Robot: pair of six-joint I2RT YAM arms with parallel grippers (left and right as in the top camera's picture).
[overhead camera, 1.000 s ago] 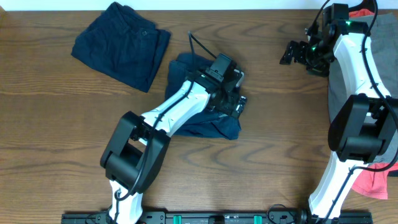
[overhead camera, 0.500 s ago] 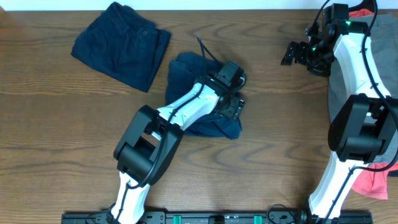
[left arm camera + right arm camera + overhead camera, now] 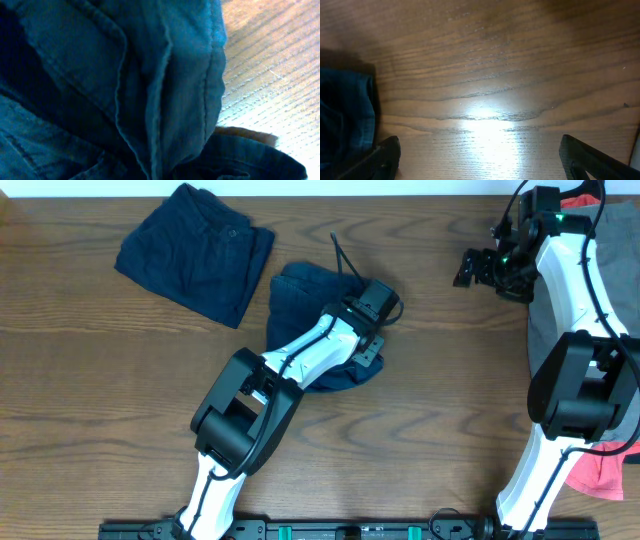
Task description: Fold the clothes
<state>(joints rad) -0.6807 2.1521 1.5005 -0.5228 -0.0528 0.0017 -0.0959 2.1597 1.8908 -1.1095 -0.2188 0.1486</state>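
mid-frame, left gripper (image 3: pixel 366 352) is down on the navy shorts; its jaws are hidden, cannot tell. right gripper's (image 3: pixel 463 268) jaws gape wide, empty.

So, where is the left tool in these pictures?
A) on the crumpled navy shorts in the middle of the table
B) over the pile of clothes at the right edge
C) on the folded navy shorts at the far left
A: in the overhead view the left tool is down on the crumpled navy shorts mid-table, and its wrist camera shows mostly blue fabric up close.
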